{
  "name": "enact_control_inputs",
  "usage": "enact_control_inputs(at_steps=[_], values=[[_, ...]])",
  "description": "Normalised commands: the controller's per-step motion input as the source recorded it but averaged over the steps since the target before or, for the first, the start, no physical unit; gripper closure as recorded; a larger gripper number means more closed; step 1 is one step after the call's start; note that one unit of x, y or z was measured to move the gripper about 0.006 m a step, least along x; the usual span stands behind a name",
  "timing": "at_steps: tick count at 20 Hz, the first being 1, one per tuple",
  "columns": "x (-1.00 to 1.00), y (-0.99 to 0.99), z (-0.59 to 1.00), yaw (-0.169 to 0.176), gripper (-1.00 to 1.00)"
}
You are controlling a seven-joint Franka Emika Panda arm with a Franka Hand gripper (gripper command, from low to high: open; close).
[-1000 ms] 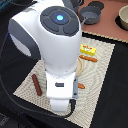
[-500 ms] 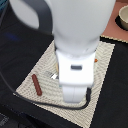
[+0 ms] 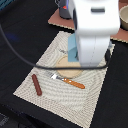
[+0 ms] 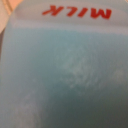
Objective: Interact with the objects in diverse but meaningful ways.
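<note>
One light blue milk carton [image 4: 65,75] fills the wrist view, pressed close to the camera; the gripper grips it. The sausage [image 3: 36,84] lies near the placemat's [image 3: 35,67] edge. The carton is lifted off the table.
</note>
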Motion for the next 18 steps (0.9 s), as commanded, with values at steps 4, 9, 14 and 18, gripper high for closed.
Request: enact_control_inputs(at_steps=[4, 9, 14, 18], values=[[-0.83, 0.72, 0.01, 0.000, 1.00], [-0.96, 0.63, -0.07, 0.000, 1.00], [-1.00, 0.47, -0.27, 0.000, 1.00], [-1.00, 0.38, -0.38, 0.000, 1.00]])
